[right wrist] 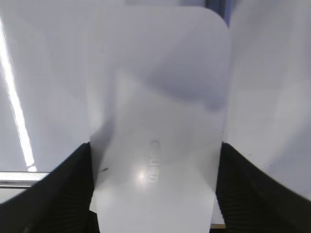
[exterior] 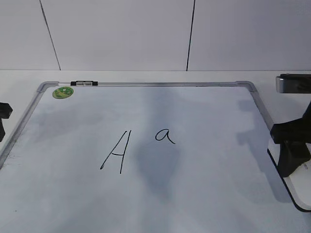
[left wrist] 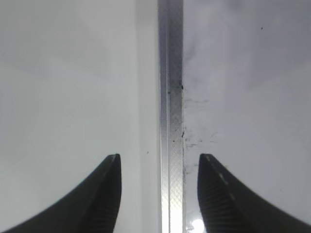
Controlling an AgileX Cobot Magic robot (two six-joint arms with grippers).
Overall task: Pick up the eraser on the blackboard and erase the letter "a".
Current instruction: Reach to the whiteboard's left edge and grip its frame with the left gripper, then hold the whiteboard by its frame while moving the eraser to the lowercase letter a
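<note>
From the front, the whiteboard [exterior: 146, 194] lies flat, with a green sticker [exterior: 63, 92] at its far left corner. A big capital "A" [exterior: 115, 151] sits mid-board and the small "a" [exterior: 164, 136], untouched, just to its right. At the board's right edge the right gripper [exterior: 291, 158] stands over the eraser [exterior: 299, 187], which lies partly off the frame. The left gripper [exterior: 4, 119] shows only as a dark tip at the left edge.

In the left wrist view, the left gripper [left wrist: 159, 194] stands partly spread, straddling the board's metal frame [left wrist: 171, 97] and holding nothing.

In the right wrist view, the right gripper [right wrist: 154, 194] has a finger along each long side of the eraser [right wrist: 163, 121]; whether they press it I cannot tell.

The eraser looks light, rigid and glossy, so probably slippery. Squeezing the long sides near the middle seems best.
</note>
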